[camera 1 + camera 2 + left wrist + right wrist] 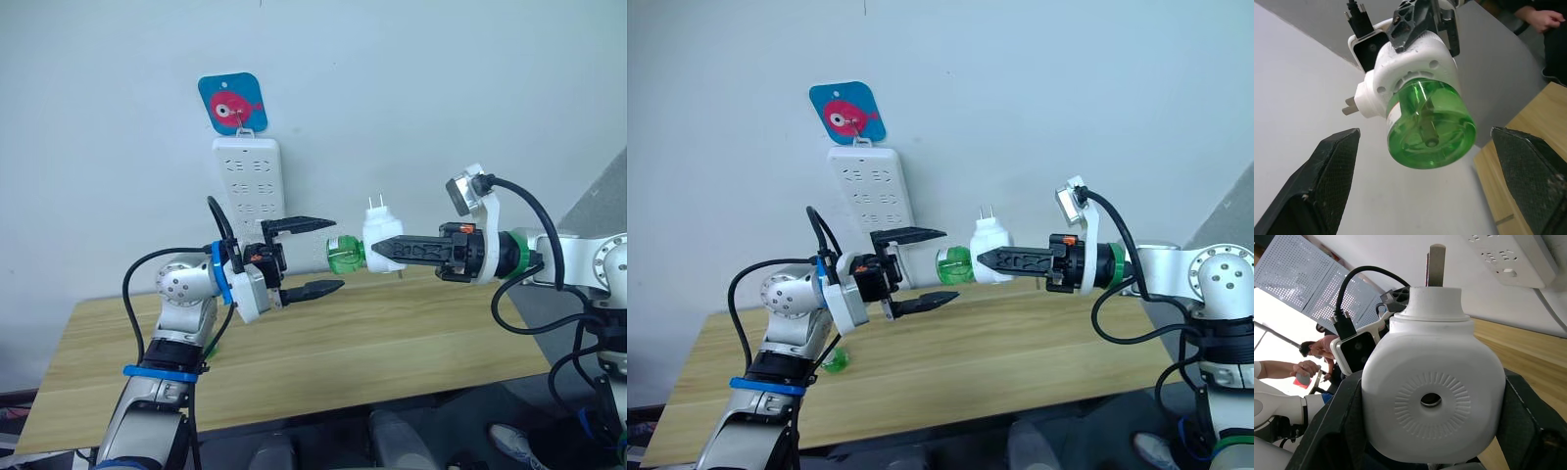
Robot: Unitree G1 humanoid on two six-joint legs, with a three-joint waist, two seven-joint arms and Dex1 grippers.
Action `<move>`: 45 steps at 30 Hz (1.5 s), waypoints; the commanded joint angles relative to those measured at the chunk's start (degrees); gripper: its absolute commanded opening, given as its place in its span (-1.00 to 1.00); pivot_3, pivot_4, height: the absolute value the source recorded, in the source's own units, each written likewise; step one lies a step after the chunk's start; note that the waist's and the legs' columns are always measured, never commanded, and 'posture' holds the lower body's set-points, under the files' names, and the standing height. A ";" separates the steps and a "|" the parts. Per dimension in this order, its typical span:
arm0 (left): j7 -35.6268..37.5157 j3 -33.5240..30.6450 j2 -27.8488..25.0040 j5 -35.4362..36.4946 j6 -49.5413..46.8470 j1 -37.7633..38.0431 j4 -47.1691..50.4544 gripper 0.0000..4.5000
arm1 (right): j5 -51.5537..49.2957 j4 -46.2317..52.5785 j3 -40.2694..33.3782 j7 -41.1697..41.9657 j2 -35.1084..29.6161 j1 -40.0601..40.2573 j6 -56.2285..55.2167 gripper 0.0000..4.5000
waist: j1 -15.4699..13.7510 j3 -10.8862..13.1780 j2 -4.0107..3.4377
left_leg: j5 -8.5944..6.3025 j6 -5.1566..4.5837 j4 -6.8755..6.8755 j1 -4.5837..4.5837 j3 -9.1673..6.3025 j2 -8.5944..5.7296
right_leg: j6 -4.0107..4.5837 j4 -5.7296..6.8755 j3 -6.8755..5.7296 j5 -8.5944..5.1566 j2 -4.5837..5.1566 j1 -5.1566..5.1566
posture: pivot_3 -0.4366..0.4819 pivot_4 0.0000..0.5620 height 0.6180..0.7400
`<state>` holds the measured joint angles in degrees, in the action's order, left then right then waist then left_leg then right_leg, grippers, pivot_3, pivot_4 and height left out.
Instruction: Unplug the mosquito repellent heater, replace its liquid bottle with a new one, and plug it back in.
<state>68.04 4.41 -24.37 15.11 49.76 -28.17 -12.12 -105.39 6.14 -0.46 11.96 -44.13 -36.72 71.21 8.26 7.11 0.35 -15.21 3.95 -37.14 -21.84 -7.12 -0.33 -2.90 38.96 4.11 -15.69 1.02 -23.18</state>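
- Left eye view: the mosquito repellent heater (380,238) is unplugged and held in mid-air above the wooden table (392,343), clamped by the right gripper (384,249) around its white body. Its two plug prongs point upward. The green bottle (344,255) projects sideways from the heater toward the left gripper (328,257), whose fingers stand wide apart, one above and one below the bottle, not touching it. The white power strip (249,186) hangs on the wall behind, under a blue tag (233,103).
- Right eye view: same arrangement. A small green object (834,361) lies on the table beside the left arm; it may be the other bottle, but it is partly hidden.
- Left wrist view: the bottle's round base faces the camera, centred between the two black fingers (1317,181), with open space either side. The bottle is translucent green, with a central wick stem visible inside, and is seated in the heater's white collar.
- Right wrist view: the heater is a rounded white shell with a ribbed vent ring around a central hole, gripped on both flanks.
- Judgement on the step in hand: the bottle is to be removed. The left gripper should advance squarely along the bottle's axis, close on its body rather than its rim, then unscrew while the right gripper holds the heater firm.
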 commanded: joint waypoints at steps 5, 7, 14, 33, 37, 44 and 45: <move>-3.08 2.64 0.02 -0.27 1.93 -1.29 0.62 0.61 | -1.80 1.15 -0.78 0.58 0.39 -0.94 -0.87 0.34 | 0.00 0.00 0.00 | 0.00 0.00 0.00 0.00 0.00 0.00 | 0.00 0.00 0.00 0.00 0.00 0.00 | -0.43 -0.64 0.67; -3.49 3.08 -0.28 -0.24 2.05 -1.30 0.58 0.34 | -1.62 1.07 -0.78 0.76 0.39 -0.97 -0.78 0.34 | 0.00 0.00 0.00 | 0.00 0.00 0.00 0.00 0.00 0.00 | 0.00 0.00 0.00 0.00 0.00 0.00 | -0.43 -0.65 0.67; -4.66 3.85 -1.61 0.39 1.19 -1.14 2.03 0.03 | -1.36 1.16 -0.89 1.24 0.25 -0.76 -0.65 0.34 | 0.01 0.00 0.00 | 0.00 0.00 0.00 0.00 -0.01 0.00 | 0.00 0.00 -0.01 0.00 0.00 0.00 | -0.43 -0.65 0.67; -11.36 1.95 -20.15 48.86 -110.10 -12.45 17.17 0.03 | 9.29 4.64 -1.14 11.78 0.08 -1.62 0.94 0.34 | 1.09 0.58 0.03 | 0.00 0.00 0.12 -0.02 -0.28 0.03 | -0.24 0.01 -0.26 -0.20 -0.10 -0.01 | -0.42 -0.62 0.67; -10.87 0.49 -19.68 47.32 -112.39 -11.68 17.04 0.03 | 8.70 4.30 -1.81 12.07 -0.21 -1.45 1.34 0.34 | 1.17 0.63 0.06 | 0.01 0.00 0.09 -0.01 -0.23 0.03 | -0.24 0.02 -0.21 -0.20 -0.09 -0.01 | -0.42 -0.62 0.67; -6.62 -3.78 -21.17 47.75 -112.92 -6.91 17.45 0.03 | 10.41 2.63 -3.81 13.86 -3.44 -0.99 2.71 0.34 | 1.13 0.66 0.03 | 0.01 0.00 0.11 0.03 -0.11 0.03 | -0.23 0.02 -0.11 -0.19 -0.07 -0.04 | -0.43 -0.61 0.67; -6.39 -4.49 -21.45 47.51 -112.71 -5.63 17.38 0.03 | 11.80 2.07 -4.32 14.25 -4.57 -0.46 2.79 0.34 | 1.13 0.67 0.03 | 0.01 0.00 0.11 0.03 -0.10 0.03 | -0.23 0.02 -0.11 -0.19 -0.07 -0.05 | -0.43 -0.61 0.67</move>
<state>60.41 2.74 -45.07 62.66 -63.49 -34.19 4.46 -94.32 8.42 -2.01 24.45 -47.40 -37.11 73.92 9.39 7.78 0.37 -15.20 3.95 -37.03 -21.81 -7.22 -0.30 -3.13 38.98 4.01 -15.88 0.95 -23.22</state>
